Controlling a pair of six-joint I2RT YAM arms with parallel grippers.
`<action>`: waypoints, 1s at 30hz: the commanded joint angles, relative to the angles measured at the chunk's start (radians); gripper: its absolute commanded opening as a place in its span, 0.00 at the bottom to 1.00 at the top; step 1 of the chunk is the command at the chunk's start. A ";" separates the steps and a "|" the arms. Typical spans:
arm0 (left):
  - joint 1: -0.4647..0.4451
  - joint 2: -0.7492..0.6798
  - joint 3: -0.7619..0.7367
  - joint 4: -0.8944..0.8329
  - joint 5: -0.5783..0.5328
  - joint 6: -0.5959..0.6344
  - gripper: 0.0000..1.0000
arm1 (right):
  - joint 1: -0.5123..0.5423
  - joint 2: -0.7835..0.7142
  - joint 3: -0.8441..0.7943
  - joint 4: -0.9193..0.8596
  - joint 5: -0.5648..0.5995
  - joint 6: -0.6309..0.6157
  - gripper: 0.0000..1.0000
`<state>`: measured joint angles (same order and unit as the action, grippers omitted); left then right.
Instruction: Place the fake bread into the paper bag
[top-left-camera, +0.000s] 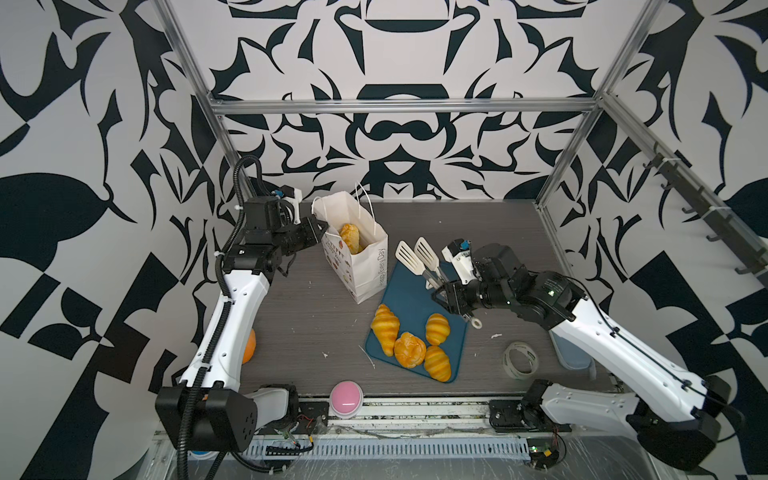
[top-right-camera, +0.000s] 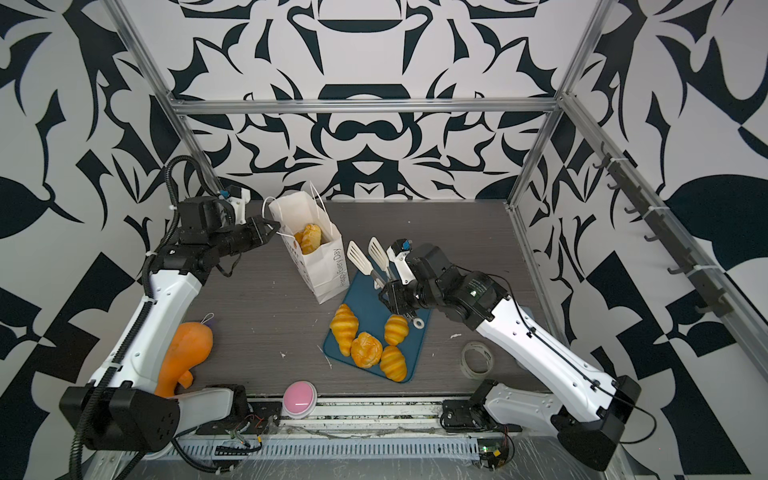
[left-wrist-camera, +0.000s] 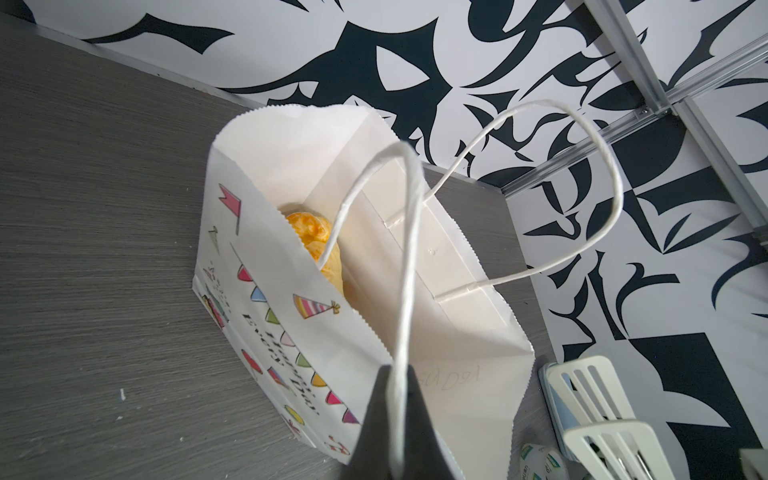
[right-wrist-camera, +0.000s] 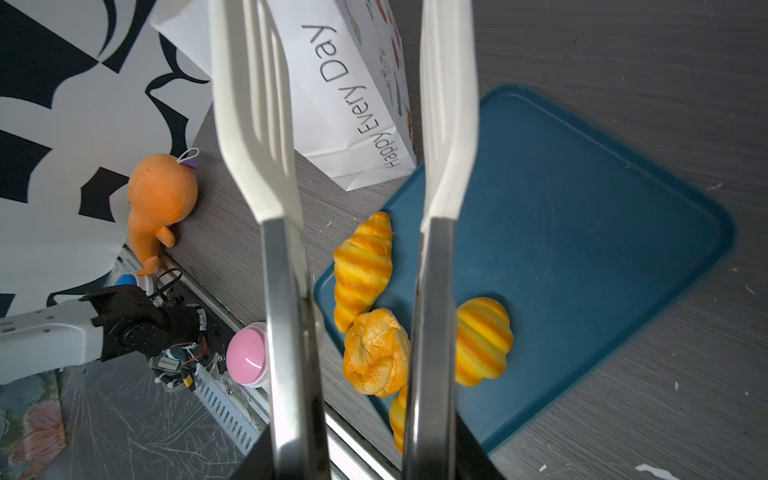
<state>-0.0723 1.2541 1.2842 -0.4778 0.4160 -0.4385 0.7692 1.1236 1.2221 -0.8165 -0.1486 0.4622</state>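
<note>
Paper bag (top-left-camera: 368, 276) is held by its cord handle (left-wrist-camera: 405, 270) in the closed left claw (top-left-camera: 322, 227).
Tongs (top-left-camera: 405, 255) are clamped in the right claw (top-left-camera: 439, 293); fake bread (top-left-camera: 409, 349) is seen on the tray (top-left-camera: 409, 303) and in the bag.

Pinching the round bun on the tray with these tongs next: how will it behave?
The round bun looks glossy and domed, so the flat tongs blades may slip off it. It sits wedged against croissants on the blue tray, so it should nudge them rather than roll away.
</note>
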 joint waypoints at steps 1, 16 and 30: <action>0.002 -0.006 -0.016 0.006 0.018 -0.007 0.00 | -0.001 -0.041 -0.011 -0.038 0.034 0.019 0.46; 0.002 -0.003 -0.016 0.007 0.017 -0.008 0.00 | -0.001 0.011 -0.114 -0.222 0.095 0.069 0.47; 0.002 -0.001 -0.017 0.006 0.014 -0.008 0.00 | -0.001 0.008 -0.213 -0.251 0.078 0.094 0.49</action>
<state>-0.0723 1.2541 1.2839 -0.4755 0.4160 -0.4450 0.7692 1.1549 1.0172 -1.0534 -0.0738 0.5369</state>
